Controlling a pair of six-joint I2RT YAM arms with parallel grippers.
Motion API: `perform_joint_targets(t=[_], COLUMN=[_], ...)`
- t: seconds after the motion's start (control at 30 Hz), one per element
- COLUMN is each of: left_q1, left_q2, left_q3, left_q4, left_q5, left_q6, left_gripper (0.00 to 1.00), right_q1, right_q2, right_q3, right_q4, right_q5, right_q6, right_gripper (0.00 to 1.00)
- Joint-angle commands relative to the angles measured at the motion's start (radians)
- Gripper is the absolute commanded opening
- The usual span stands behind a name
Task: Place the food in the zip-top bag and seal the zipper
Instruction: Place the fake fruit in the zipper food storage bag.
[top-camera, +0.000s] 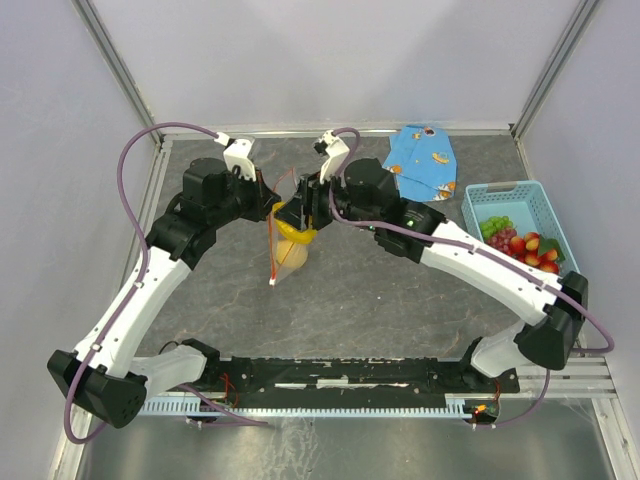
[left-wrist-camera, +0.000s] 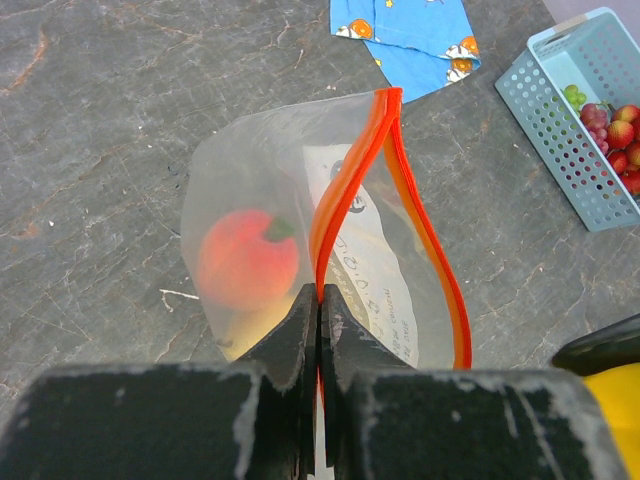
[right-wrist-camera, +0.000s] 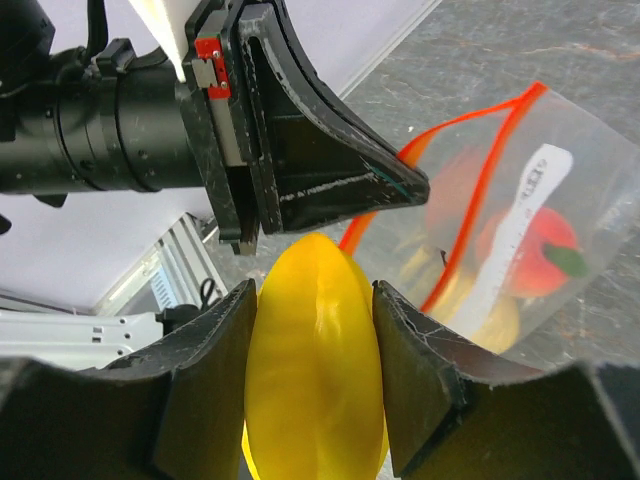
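Grey table (top-camera: 400, 300), banana (right-wrist-camera: 315, 370) btm off-frame

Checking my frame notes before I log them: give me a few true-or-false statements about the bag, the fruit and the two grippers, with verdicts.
1. The left gripper is shut on the zipper of the bag. True.
2. The right gripper is empty. False: it is shut on the banana.
3. A peach lies inside the bag. True.
4. The basket is empty. False: it holds grapes and strawberries.
5. The bag's mouth is sealed. False: the zipper gapes open.
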Motion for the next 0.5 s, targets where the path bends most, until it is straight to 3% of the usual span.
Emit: perform_joint_targets(t=[0.0,0.3,0.47], left_q1=[-0.001,-0.001,-0.001], left_q2=[-0.018,0.005,0.015], left_q3=[0.024,0.031,0.033], left_q4=[0.050,0.034,0.036], left_q5=[0.038,0.026,0.074], left_q6=[-0.033,-0.080,-0.085], left_gripper=[0.03,0.03,0.03], right_q1=[0.009,0.008,0.008], right_q2=[0.053,0.123,0.156], right_q3=[0.041,0.006,0.007], right_q4=[0.087,0.109,0.121], right_q5=[0.097,0.336,0.396], right_q6=[0.087,0.162,0.174], right_gripper=[0.36,0.34,0.34])
